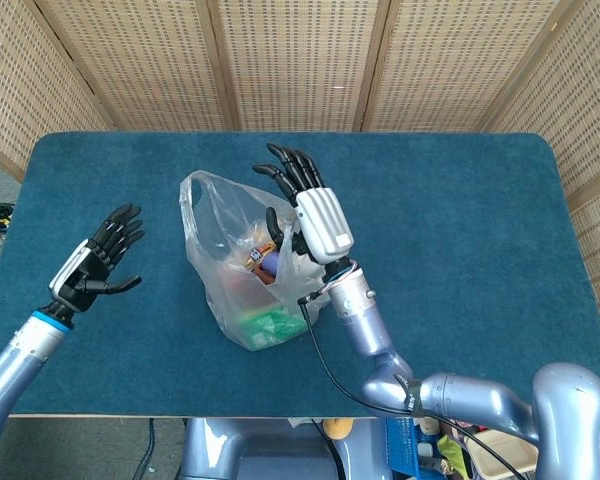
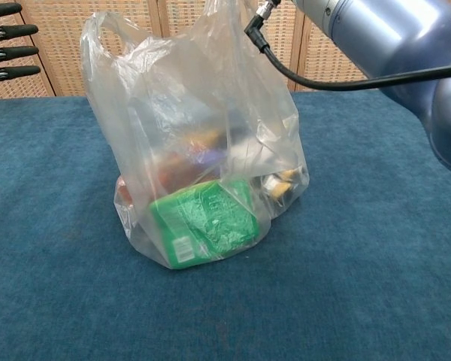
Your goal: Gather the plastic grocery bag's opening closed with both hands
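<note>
Thumb of right robot hand [image 1: 310, 205] hooked through bag [image 1: 242, 262] handle; left robot hand [image 1: 98, 262] apart.

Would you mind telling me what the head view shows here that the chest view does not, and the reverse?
Only the head view shows both whole hands: the left hand open, apart from the plastic bag, and the right hand at the bag's right handle, thumb hooked through it. Only the chest view shows the bag's front side up close, with the green package against the film and the handle loop standing up. Both show the bag upright on the blue table, its opening not gathered, and the right arm.
</note>
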